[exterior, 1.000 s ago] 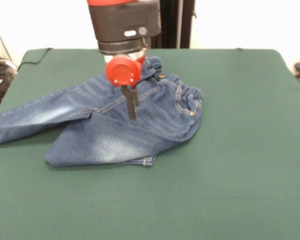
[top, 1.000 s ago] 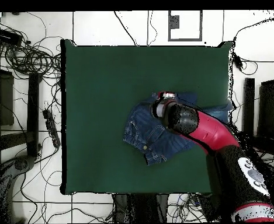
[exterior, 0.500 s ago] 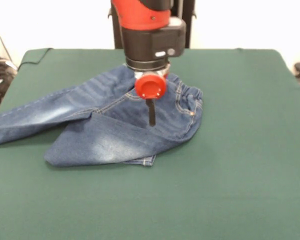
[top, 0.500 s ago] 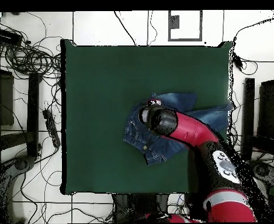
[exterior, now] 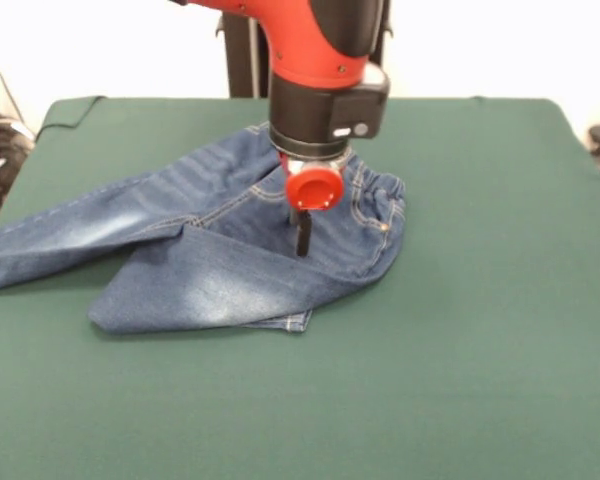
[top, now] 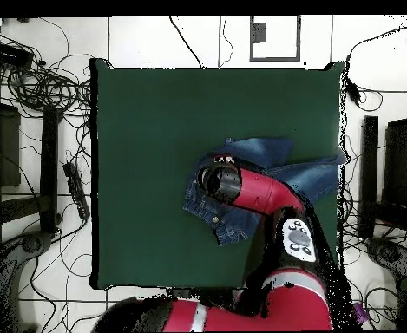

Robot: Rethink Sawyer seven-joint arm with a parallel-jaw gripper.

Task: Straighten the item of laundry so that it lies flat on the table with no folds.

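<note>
Jeans still folded, gripper low over the seat

Jeans (exterior: 230, 240) lie left of centre on the table (exterior: 480, 330) in the front view, waistband to the right, one leg running out to the left edge and the other doubled across the front so its cuff peeks out beneath. The cloth is far from flat: a diagonal fold crosses the middle and the lower leg overlaps the upper one.

The gripper (exterior: 302, 238) hangs straight down from the arm over the seat area, just left of the waistband. From the front it shows as a single dark, narrow blade, so whether the fingers are spread or pressed together I cannot tell, nor whether the tip touches the denim or stops just above it. In the overhead view the arm's wrist hides the fingers altogether, and the jeans (top: 241, 186) show around it.

The step in hand looks like a descent for a grasp near the crotch and waistband. To do it well, the pinch should probably take only the top layer, since catching both layers would drag the fold along. A pull away from the doubled leg would likely open the overlap; lifting too high risks bunching the waistband.
</note>
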